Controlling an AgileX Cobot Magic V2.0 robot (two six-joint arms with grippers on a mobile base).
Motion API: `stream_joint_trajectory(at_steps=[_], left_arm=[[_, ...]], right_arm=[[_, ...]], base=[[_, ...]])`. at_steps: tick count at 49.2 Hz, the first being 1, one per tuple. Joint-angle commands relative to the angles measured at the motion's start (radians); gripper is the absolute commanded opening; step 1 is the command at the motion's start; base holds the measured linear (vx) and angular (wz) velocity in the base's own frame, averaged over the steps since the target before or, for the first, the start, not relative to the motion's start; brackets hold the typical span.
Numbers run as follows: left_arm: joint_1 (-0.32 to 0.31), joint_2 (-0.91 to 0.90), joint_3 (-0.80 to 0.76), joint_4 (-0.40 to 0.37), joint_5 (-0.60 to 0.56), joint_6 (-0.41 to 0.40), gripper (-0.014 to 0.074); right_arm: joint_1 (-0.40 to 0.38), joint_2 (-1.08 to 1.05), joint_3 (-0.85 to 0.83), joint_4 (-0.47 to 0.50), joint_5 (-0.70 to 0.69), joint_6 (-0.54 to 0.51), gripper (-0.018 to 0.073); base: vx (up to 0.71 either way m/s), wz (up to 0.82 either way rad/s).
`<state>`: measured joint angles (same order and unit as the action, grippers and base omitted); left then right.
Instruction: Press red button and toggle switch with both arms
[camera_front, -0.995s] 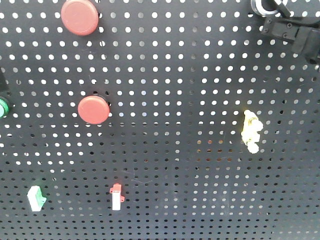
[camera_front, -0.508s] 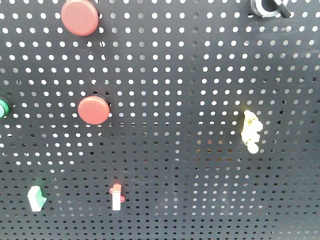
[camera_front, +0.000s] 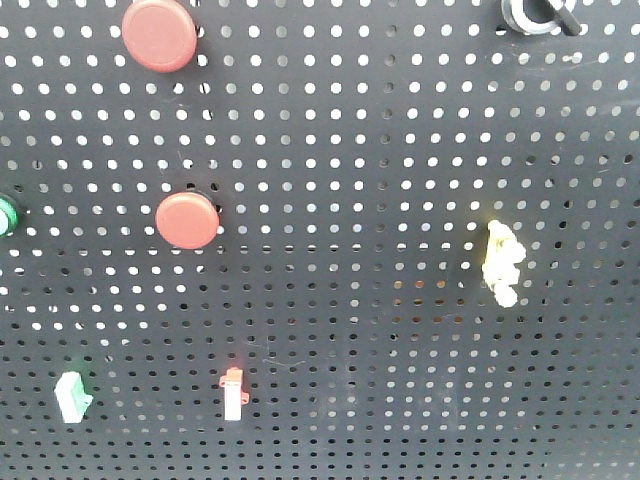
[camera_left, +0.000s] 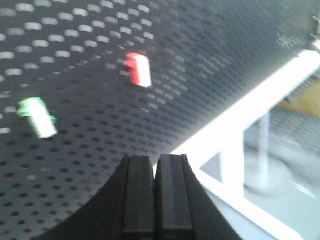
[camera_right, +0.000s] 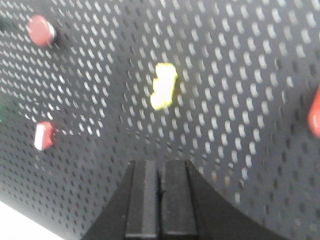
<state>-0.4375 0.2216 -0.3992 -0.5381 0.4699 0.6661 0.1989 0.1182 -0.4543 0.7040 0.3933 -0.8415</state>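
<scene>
Black perforated board fills the front view, controls mounted across it. Toggle switch sits at the top right edge, silver collar partly cut off, black lever pointing right. Upper red button is at the top left; lower red button sits below it at mid-height. Also noted: green button at the left edge, pale yellow switch on the right, red-tipped white switch and green-tipped white switch low on the left.

Left gripper: jaws pressed together, nothing between them, off the board below the two small white switches. Right gripper: jaws likewise closed and empty, below the yellow switch, touching no control. Both wrist views are blurred.
</scene>
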Motion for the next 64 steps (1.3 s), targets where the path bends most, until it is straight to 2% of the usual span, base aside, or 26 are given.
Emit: stream_joint_trajectory(at_steps=[1,10,23,37,42,47,52,55,60,64], left_arm=[[-0.002,0.009,-0.015,-0.024,-0.053,-0.007,0.0002],[-0.002,0.009,-0.014,-0.024,-0.005,-0.007,0.0002],[-0.002,0.009,-0.014,-0.024,-0.003,-0.007,0.0002],[-0.002,-0.056,0.080,-0.022,-0.096,-0.001,0.0002],[-0.002,-0.145,0.166,0.037,-0.175,-0.004,0.0002],[-0.001,-0.243,0.249,0.133,-0.228,-0.088,0.0002],[0.007,-0.248,0.330,0.267,-0.303,-0.257,0.0002],[0.022,-0.251,0.383,0.315,-0.379,-0.339,0.0002],[0.056,-0.251,0.469,0.336,-0.564,-0.427,0.0002],[0.081,-0.251,0.461,0.364,-0.536,-0.431,0.0002]], right_arm=[[-0.004,0.009,0.000,0.015,-0.060,0.004,-0.0003],[-0.004,0.010,0.019,0.015,-0.059,0.004,-0.0003],[-0.004,0.010,0.019,0.015,-0.060,0.004,-0.0003],[-0.004,0.010,0.019,0.015,-0.060,0.004,-0.0003],[-0.004,0.010,0.019,0.015,-0.060,0.004,-0.0003],[-0.004,0.010,0.019,0.015,-0.060,0.004,-0.0003],[-0.004,0.010,0.019,0.015,-0.058,0.004,-0.0003],[-0.004,0.012,0.019,0.015,-0.059,0.004,-0.0003],[-0.004,0.012,0.019,0.015,-0.059,0.004,-0.0003],[-0.004,0.012,0.019,0.015,-0.059,0.004,-0.0003]], base=[[0.00,0.00],[0.00,0.00],[0.00,0.00],[0.00,0.00],[0.00,0.00],[0.00,0.01],[0.00,0.00],[0.00,0.01],[0.00,0.00],[0.00,0.00]])
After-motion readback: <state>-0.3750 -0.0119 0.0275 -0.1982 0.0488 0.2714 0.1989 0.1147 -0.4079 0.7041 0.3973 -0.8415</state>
